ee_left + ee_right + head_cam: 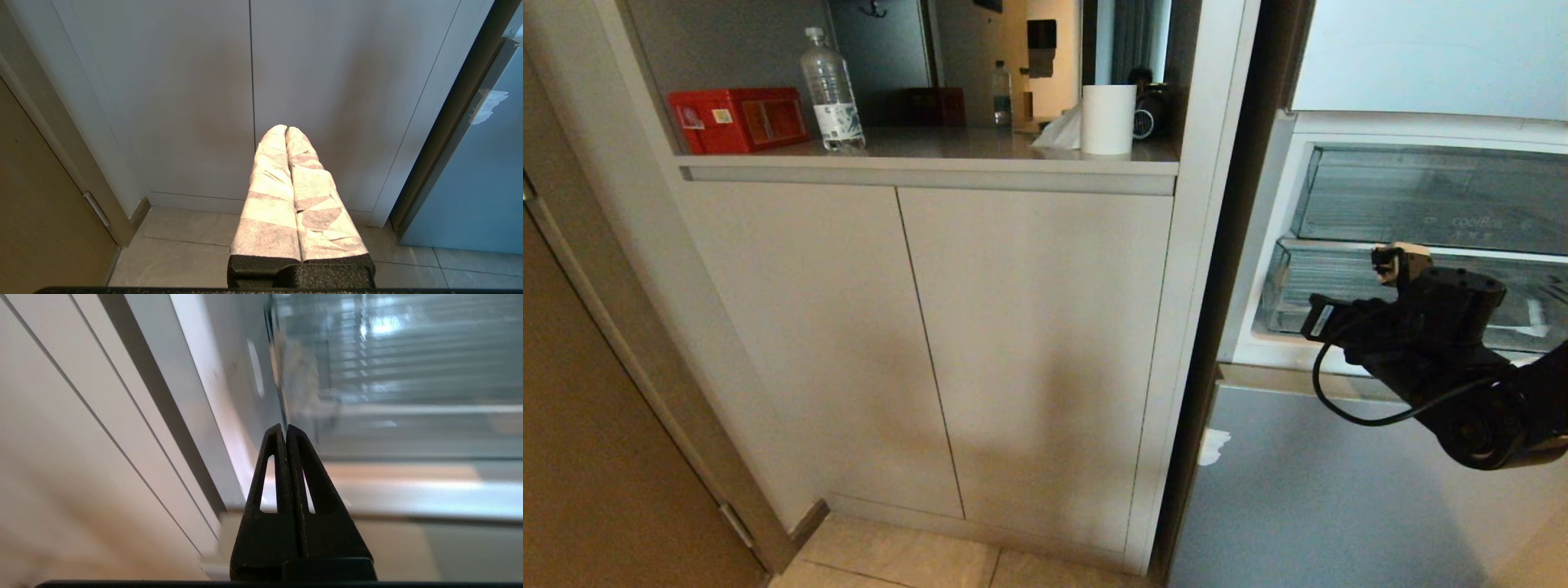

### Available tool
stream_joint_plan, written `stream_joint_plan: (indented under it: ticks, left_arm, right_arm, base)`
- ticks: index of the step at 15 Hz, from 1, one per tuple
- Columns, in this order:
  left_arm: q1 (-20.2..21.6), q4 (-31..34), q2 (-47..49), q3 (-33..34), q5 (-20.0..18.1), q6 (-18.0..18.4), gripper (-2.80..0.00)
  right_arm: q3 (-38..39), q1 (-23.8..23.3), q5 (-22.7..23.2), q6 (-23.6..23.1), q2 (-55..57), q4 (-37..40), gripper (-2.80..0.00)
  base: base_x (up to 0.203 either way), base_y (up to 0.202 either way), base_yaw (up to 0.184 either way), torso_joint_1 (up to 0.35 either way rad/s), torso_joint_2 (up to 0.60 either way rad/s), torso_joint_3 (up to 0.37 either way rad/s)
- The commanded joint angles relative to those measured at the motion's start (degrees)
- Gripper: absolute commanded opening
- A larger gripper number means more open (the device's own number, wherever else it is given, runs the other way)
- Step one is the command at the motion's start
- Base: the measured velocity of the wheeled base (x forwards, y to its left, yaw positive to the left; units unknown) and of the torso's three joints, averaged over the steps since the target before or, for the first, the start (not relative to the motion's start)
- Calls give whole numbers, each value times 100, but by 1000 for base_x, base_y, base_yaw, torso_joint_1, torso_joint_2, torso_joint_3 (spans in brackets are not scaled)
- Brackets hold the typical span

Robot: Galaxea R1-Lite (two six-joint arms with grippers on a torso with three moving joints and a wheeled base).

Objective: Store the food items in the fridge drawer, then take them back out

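The fridge stands open at the right of the head view. The lower clear ribbed fridge drawer (1307, 287) sits under another clear drawer (1429, 192) with grey lettering. My right arm (1429, 335) reaches in front of the lower drawer. My right gripper (285, 426) is shut and holds nothing; it points at the fridge's left inner wall beside blurred ribbed clear plastic (408, 355). My left gripper (287, 128), with fingers wrapped in white tape, is shut and empty, hanging low before the cabinet doors. The food items are out of view.
A grey two-door cabinet (1013, 343) fills the middle. Its shelf carries a red box (737, 119), a water bottle (832, 91) and a white paper roll (1108, 119). A grey-blue lower fridge door (1307, 498) lies under my right arm. A brown door (596, 457) stands at the left.
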Motion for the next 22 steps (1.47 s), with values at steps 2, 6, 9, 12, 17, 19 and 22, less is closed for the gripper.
stream_joint_plan:
  ticks: [2,6,9,12,17,19,22]
  left_arm:
    - [0,-5,-1,9,0,0,-280]
    - [0,-5,-1,9,0,0,-280]
    - [0,-5,-1,9,0,0,-280]
    - [9,-5,-1,9,2,0,-280]
    - [0,-5,-1,9,0,0,-280]
    - [0,-5,-1,9,0,0,-280]
    - [0,4,-1,9,0,0,-280]
  right_arm:
    - [20,-90,-9,12,312,-215,0]
    - [-307,-153,17,17,558,-220,0]
    - [-694,-187,70,-91,792,-220,0]
    - [-1073,-186,122,-224,1039,-190,0]
    - [-1711,-193,93,-270,1332,134,0]
    - [-1973,-195,79,-278,1357,428,0]
    - [-2245,-195,79,-357,1396,671,0]
  base:
    - [0,0,0,0,0,0]
    - [0,0,0,0,0,0]
    - [0,0,0,0,0,0]
    - [0,0,0,0,0,0]
    - [0,0,0,0,0,0]
    - [0,0,0,0,0,0]
    - [0,0,0,0,0,0]
